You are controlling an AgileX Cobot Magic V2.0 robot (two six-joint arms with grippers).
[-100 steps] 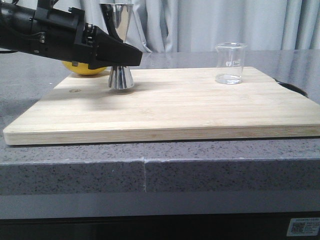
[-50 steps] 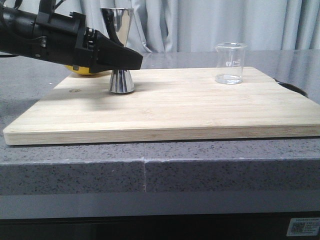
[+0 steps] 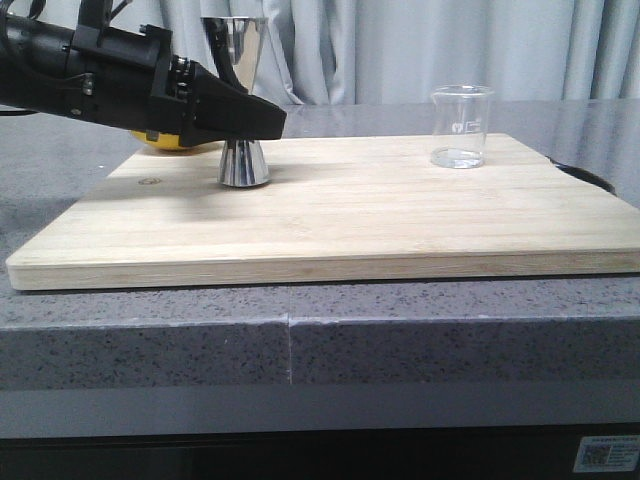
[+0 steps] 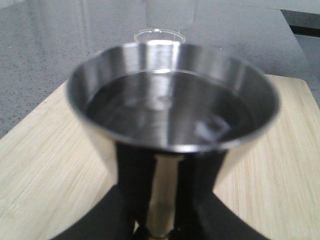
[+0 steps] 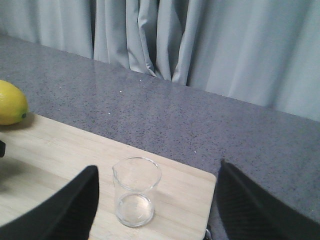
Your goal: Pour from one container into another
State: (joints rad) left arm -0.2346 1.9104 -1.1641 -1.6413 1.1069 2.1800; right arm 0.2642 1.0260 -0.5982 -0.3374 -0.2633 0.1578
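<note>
Left gripper (image 3: 262, 118) clamped on jigger (image 3: 243, 160) waist, board's (image 3: 330, 215) far-left corner; liquid inside. Right gripper (image 5: 156, 200) spread above near-empty beaker (image 5: 135, 191). Pour looks done.

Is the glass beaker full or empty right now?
Nearly empty: the beaker stands upright on the board, clear through its walls, with at most a thin film at the bottom.

The front camera sat low, almost level with the worktop (image 3: 300, 340) edge, and looked forward across the wooden board (image 3: 330, 215) to the curtains. The left wrist camera looked from very close down into the jigger (image 4: 172, 107) (blurred by nearness), which filled mid-frame. The right wrist camera hung higher and farther back. All three views shared the beaker (image 3: 461, 126) and board.
</note>
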